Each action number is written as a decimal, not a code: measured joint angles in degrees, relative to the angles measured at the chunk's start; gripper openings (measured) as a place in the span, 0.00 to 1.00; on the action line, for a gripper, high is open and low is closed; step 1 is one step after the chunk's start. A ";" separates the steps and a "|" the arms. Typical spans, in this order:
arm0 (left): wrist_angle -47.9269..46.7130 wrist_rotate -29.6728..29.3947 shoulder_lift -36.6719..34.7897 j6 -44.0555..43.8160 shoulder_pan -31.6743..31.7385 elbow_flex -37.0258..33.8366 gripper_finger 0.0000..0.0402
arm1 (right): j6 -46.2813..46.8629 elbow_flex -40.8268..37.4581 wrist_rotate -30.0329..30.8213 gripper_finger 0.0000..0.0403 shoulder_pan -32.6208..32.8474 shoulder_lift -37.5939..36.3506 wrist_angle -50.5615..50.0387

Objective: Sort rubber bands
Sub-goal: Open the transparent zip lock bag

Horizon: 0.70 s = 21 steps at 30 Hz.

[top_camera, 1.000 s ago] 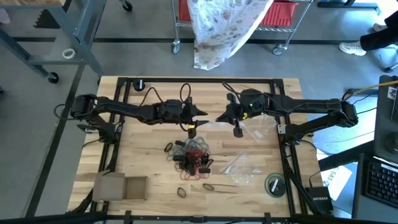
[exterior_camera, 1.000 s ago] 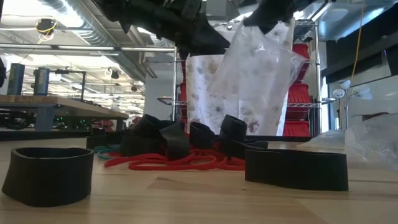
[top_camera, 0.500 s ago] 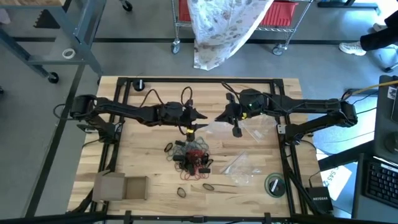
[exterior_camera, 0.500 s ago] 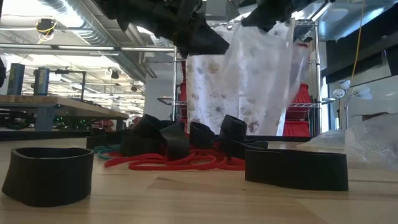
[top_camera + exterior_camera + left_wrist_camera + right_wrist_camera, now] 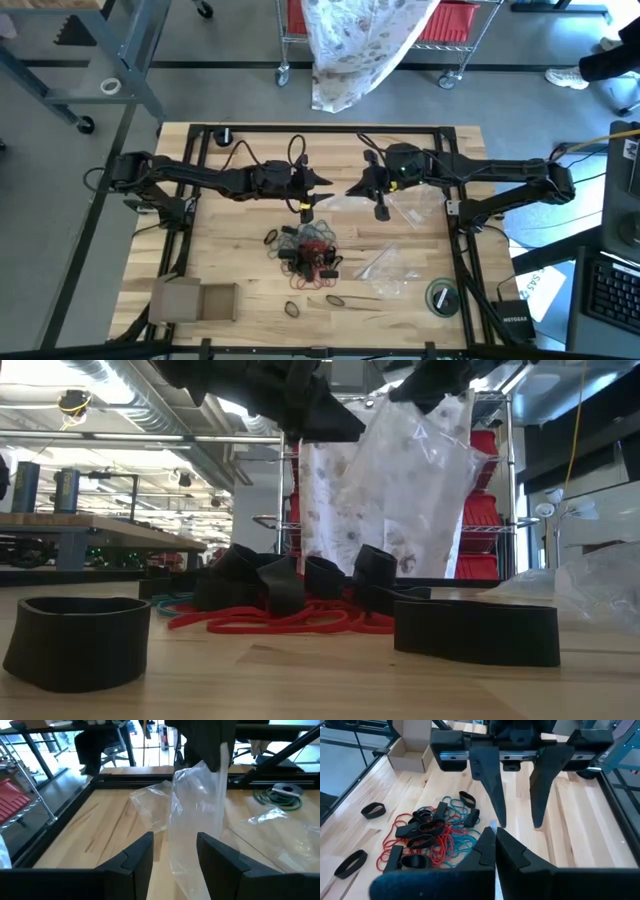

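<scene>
— While both arms hang over the middle of the table [image 5: 240, 250], where do the rubber bands [image 5: 308, 250] lie?

— They sit in a tangled heap on the wood just in front of the two grippers. Thin red and teal loops are knotted together, with wider flat black bands lying on and around them. A few black bands lie apart, nearer the table's front edge, close to the low camera [image 5: 78, 638].

— And the right gripper [image 5: 495, 840]?

— Its fingers are pressed together on the upper edge of a clear plastic bag [image 5: 420, 480], which hangs down from it above the table. In its own wrist view the film is hard to make out, so the grip is judged mostly from the low view and the left wrist view.

— What about the left gripper [image 5: 175, 852]?

— Its two fingers are spread apart, facing the hanging bag, with the bag's lower part showing between them. It holds nothing.

— Anything else on the table?

— A cardboard box [image 5: 195, 300] at the front left, more clear bags [image 5: 385, 270] at the right, and a green roll [image 5: 441, 296] near the front right corner.
</scene>
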 joint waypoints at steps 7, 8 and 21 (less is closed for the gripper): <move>1.11 3.13 0.51 -1.45 -0.08 0.00 0.36 | 0.00 0.02 0.13 0.00 -0.04 0.00 1.30; 1.45 3.32 0.48 -1.54 -0.20 0.00 0.36 | 0.00 0.02 0.20 0.00 -0.04 0.00 1.30; 0.97 4.13 0.26 -1.96 -0.44 0.00 0.36 | -0.02 0.02 0.45 0.00 -0.02 0.00 0.62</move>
